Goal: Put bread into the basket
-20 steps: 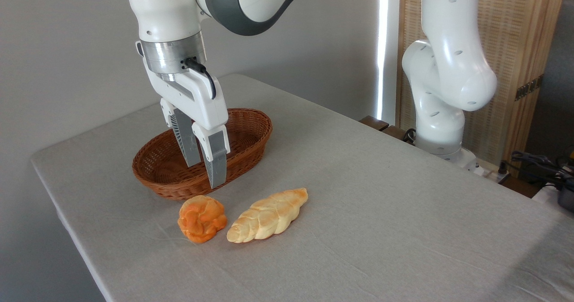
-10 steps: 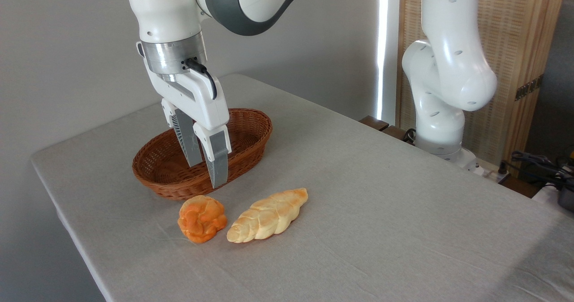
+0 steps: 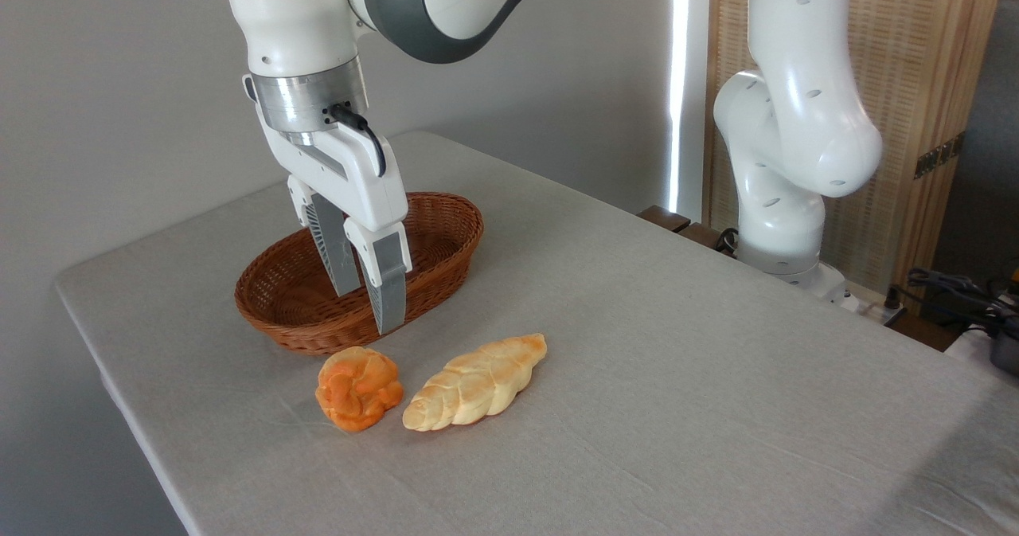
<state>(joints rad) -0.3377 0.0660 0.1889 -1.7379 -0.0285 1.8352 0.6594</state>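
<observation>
The gripper hangs in the left-centre of the frame, pointing down in front of the basket. Its two grey fingers stand fully open with a wide gap between them, and nothing is held there. Their tips overlap the near side of the basket in this view; whether they are over the inside or over the near rim cannot be told.

The basket is brown wicker, oval, with low sides, and sits on the table in the left half of the frame. Nothing shows inside it.

The bread, a small orange knotted bun, lies on the table at lower left of centre, just below the basket's near rim and apart from it. It is below the fingertips and untouched by them. Just to its right lies a longer pale braided loaf, slanting up toward the right, its lower end close beside the bun.

The arm's white base rises at the right edge of the table.
</observation>
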